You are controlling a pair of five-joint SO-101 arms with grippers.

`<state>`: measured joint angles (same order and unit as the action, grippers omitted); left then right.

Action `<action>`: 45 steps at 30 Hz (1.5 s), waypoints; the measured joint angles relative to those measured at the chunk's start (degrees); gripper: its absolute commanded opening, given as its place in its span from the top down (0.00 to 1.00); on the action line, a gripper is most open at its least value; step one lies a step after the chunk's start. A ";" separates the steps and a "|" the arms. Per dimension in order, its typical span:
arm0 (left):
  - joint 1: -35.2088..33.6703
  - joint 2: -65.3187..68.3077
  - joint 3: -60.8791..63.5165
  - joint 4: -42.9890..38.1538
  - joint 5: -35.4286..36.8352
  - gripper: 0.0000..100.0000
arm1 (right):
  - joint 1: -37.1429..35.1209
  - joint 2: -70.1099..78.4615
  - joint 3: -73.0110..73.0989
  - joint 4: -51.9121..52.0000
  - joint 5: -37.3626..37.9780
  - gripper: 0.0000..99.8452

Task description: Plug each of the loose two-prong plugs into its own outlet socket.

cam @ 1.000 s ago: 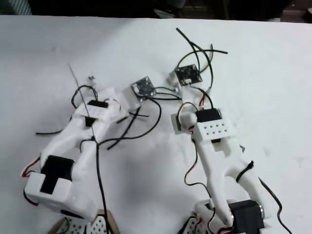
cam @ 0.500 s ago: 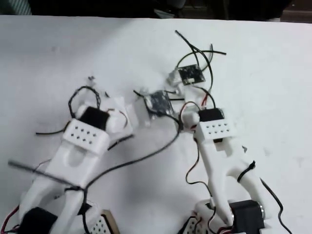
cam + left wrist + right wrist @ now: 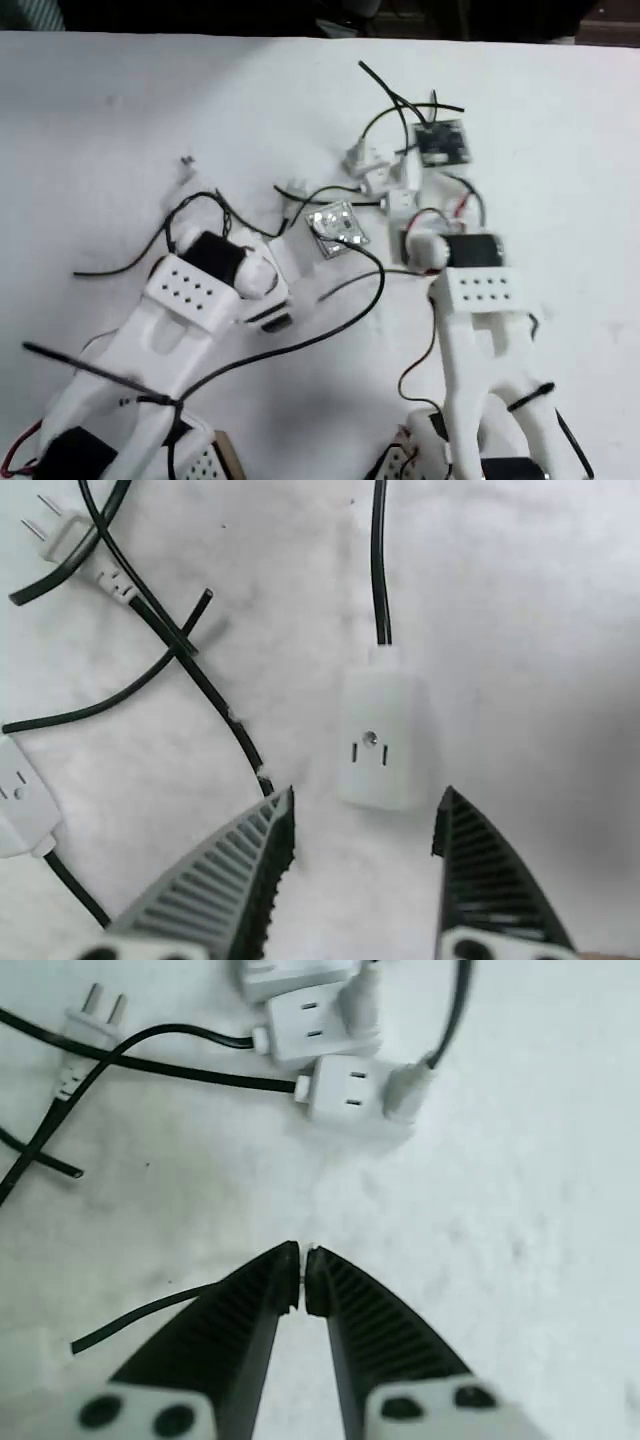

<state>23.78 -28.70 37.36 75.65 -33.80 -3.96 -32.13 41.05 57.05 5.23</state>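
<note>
My left gripper (image 3: 365, 825) is open and low over the table. A white outlet socket (image 3: 375, 742) lies face up just ahead of its fingertips, in line with the gap, its black cord (image 3: 379, 555) running away. A loose two-prong plug (image 3: 55, 532) lies farther off, and another socket (image 3: 18, 802) sits at the edge. My right gripper (image 3: 303, 1268) is shut on nothing. Ahead of it lie two white sockets (image 3: 350, 1090) (image 3: 310, 1022) side by side, and a two-prong plug (image 3: 88, 1012) lies off to one side. In the high view the socket cluster (image 3: 368, 160) and a plug (image 3: 293, 188) lie mid-table.
Black cords (image 3: 340, 330) loop and cross over the white table (image 3: 560, 120) between the two arms. A loose cord end (image 3: 120, 1325) lies beside my right gripper. A small white plug (image 3: 187, 164) lies apart at the left. Open table stretches to the far left and right.
The left arm has swung right and come nearer the table's front, bringing its gripper over a socket. The right arm has shifted to the right. Cords between them were dragged along.
</note>
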 measured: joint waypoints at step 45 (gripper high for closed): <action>4.22 29.80 1.76 -7.03 0.97 0.88 | 2.81 -0.44 0.00 0.00 0.00 0.98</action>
<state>28.00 1.10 39.12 68.62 -32.84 -1.14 -32.57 41.05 57.05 5.23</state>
